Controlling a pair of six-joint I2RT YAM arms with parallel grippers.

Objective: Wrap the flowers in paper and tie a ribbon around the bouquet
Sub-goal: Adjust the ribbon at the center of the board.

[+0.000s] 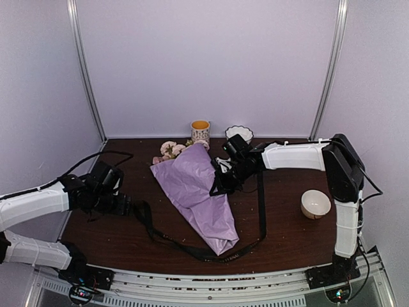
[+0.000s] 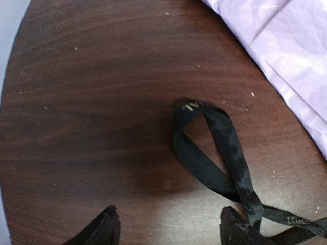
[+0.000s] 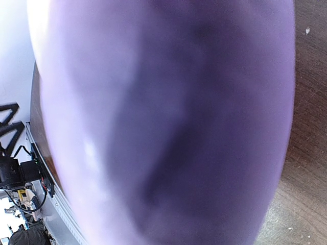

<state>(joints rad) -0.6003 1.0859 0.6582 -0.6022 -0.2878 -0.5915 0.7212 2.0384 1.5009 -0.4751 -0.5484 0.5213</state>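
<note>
Ribbon [image 2: 225,153] just beyond left claw [image 2: 168,224]

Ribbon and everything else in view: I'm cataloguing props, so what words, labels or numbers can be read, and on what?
Ribbon: pale lettering at the loop's bend and toward its trailing end, too blurred to read.
Cup: painted pattern only, no words made out.
Paper: no text.
Nothing else legible in any view.
</note>
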